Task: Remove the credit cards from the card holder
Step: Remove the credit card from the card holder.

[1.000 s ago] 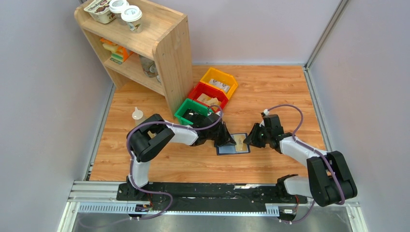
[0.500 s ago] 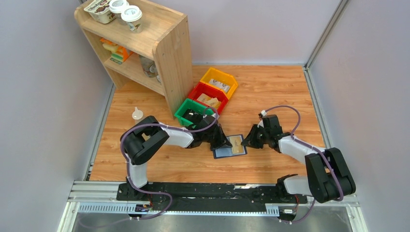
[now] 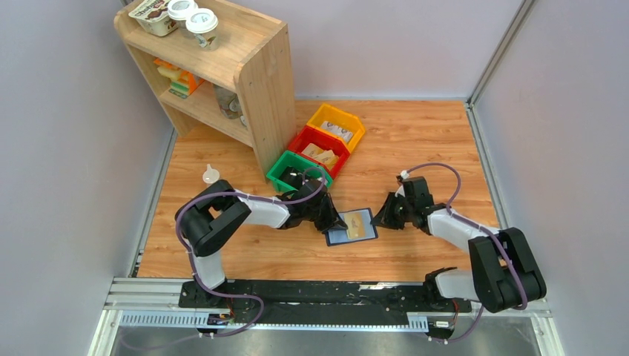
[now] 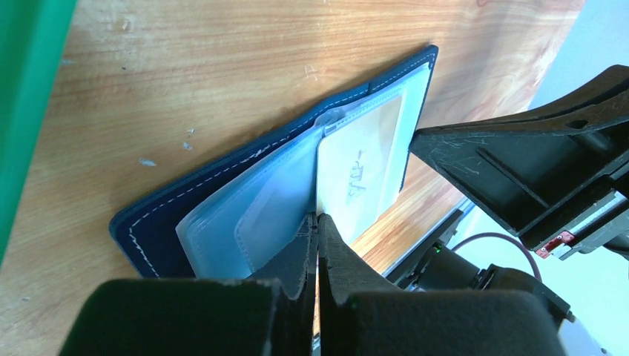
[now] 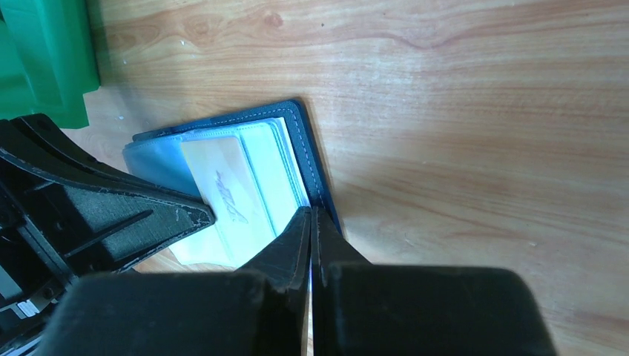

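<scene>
- Sliding a little toward the left side of the bench [image 3: 423, 141], the card holder [image 3: 337, 237] is now lying open, nearer the left arm than a second ago and slightly turned.
- The left pincer [image 3: 339, 222] is pressing its fingers fully together at the tan card's left edge. It is touching the clear sleeves, but I cannot tell whether a sleeve is caught between the fingers.
- The right pincer [image 3: 380, 218] has been closing during the last second and is now pressed together too, with its tip at the holder's right edge.
- One tan card [image 3: 357, 224] is lying face up, partly out of the top sleeve; other cards are not showing.
- Judging from this, the holder is being steadied from the right side, and the tan card is coming out, so the pulling step is under way.
</scene>
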